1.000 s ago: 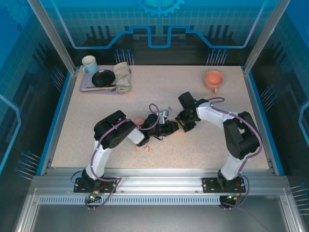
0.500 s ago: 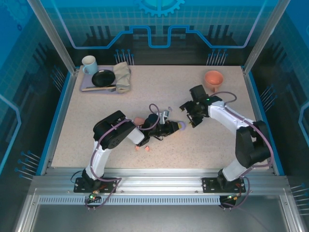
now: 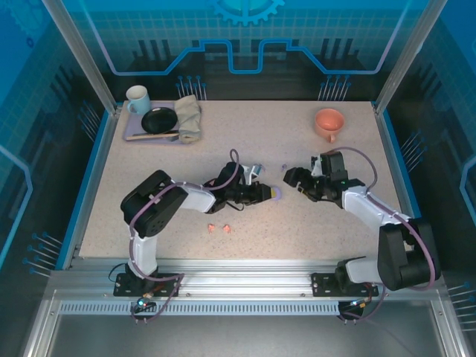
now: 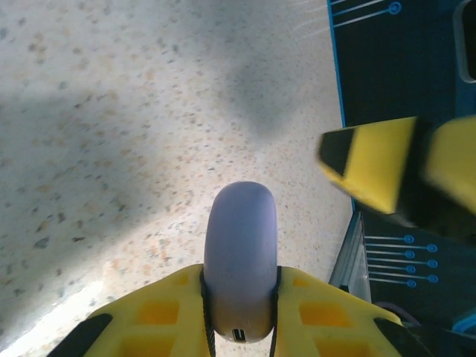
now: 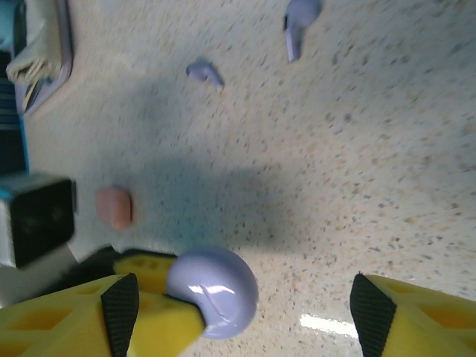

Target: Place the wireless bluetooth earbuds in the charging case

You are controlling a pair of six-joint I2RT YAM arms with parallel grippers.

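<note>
My left gripper (image 3: 265, 194) is shut on a lilac charging case (image 3: 276, 194) near the table's middle. In the left wrist view the case (image 4: 239, 253) stands edge-on between the yellow fingers (image 4: 156, 312), its port facing the camera. My right gripper (image 3: 294, 179) stands open just right of the case, not touching it. In the right wrist view the case (image 5: 212, 291) sits by the left finger of the open right gripper (image 5: 245, 312). Two lilac earbuds (image 5: 300, 18) (image 5: 204, 72) lie on the table beyond. Two salmon earbuds (image 3: 218, 228) lie near the front.
A salmon-pink case (image 5: 114, 207) lies on the table behind the left gripper. At the back left a tray (image 3: 141, 136) holds a white mug (image 3: 137, 98), a black dish and a folded cloth. An orange cup (image 3: 328, 122) stands at the back right.
My right gripper has opened and drawn back to the right, away from the lilac case. The left gripper has stayed almost in place, still gripping the case.
</note>
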